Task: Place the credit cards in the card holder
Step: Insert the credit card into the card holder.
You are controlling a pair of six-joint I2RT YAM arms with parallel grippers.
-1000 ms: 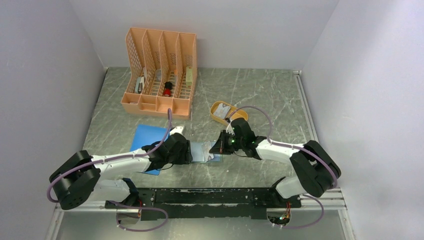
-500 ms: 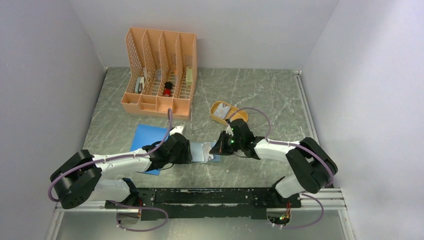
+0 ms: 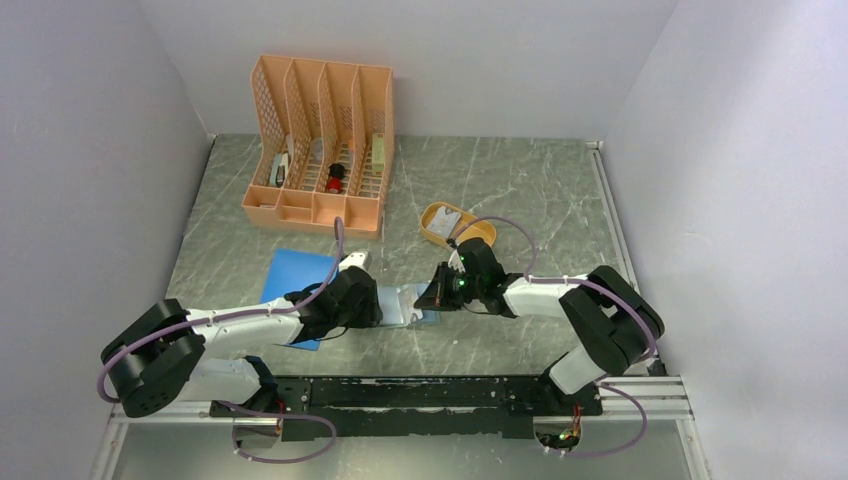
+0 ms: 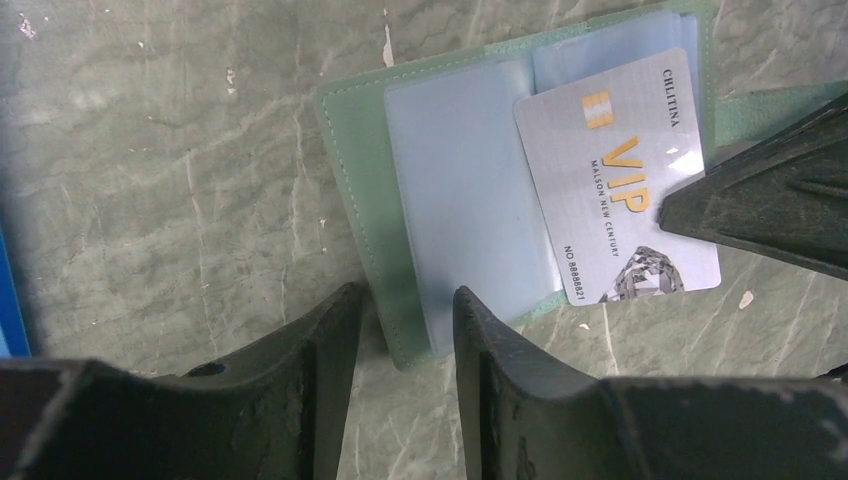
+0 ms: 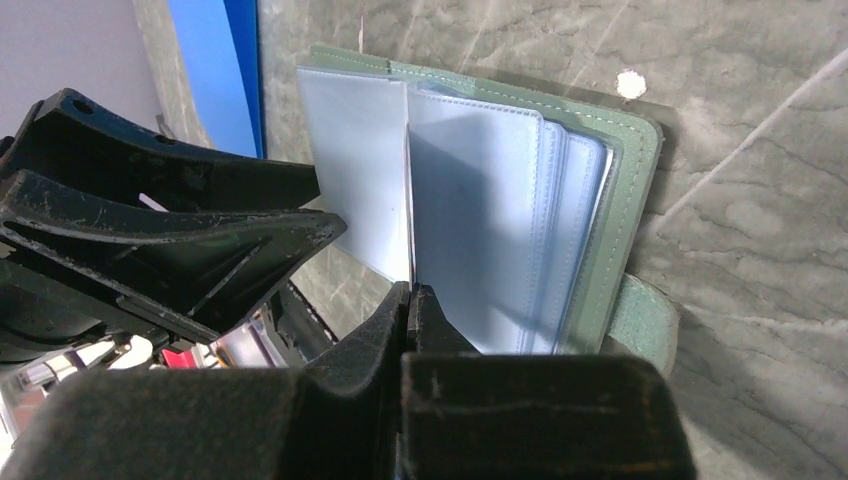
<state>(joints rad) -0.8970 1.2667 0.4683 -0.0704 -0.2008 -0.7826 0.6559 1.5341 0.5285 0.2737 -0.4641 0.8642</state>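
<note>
The sage-green card holder (image 4: 355,190) lies open on the marble table, its pale blue-clear pockets up; it also shows in the top view (image 3: 408,303) and the right wrist view (image 5: 625,180). My right gripper (image 5: 410,290) is shut on a grey-white credit card (image 4: 615,180) printed "VIP". The card stands edge-on (image 5: 408,190) between the pocket leaves, partly over the wallet. My left gripper (image 4: 400,300) is open, its fingers straddling the wallet's near corner, with one fingertip (image 4: 470,305) on the clear pocket. Another pale card (image 3: 450,221) lies in the yellow tray.
The mustard-yellow oval tray (image 3: 437,236) sits just behind the right gripper. A flat blue pad (image 3: 295,275) lies under the left arm and shows in the right wrist view (image 5: 215,70). An orange desk organiser (image 3: 320,150) with small items stands at the back left.
My right gripper has edged slightly left toward the wallet with the card, and its elbow has swung inward. The left arm and wallet have barely moved.
</note>
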